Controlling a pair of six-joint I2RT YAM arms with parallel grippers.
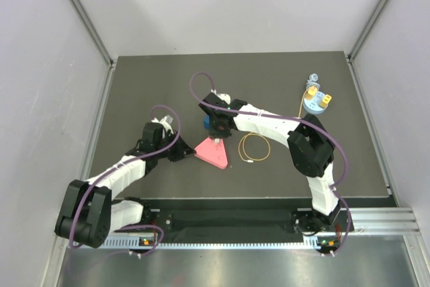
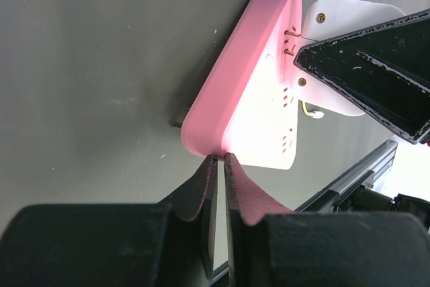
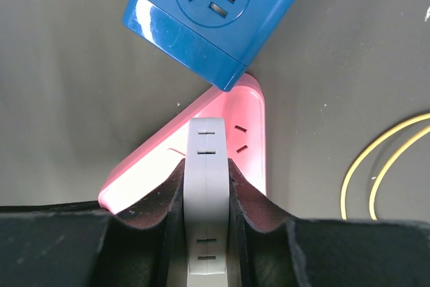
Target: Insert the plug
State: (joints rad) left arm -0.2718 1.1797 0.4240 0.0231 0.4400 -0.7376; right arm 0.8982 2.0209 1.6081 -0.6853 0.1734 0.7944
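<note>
A small yellow block joined to a thin yellow cable sits on a round grey fixture at the back right, far from both grippers. The cable's coil lies mid-table and also shows in the right wrist view. My right gripper is shut on a flat white plug adapter, held over a pink triangular socket block. The adapter's brass prongs meet the block's top face. My left gripper is shut, with its tips against the pink block's corner.
A blue socket cube stands just behind the pink block, close to my right gripper. A second yellow block with no cable sits on the grey fixture. The dark mat ends at a metal rail at the front.
</note>
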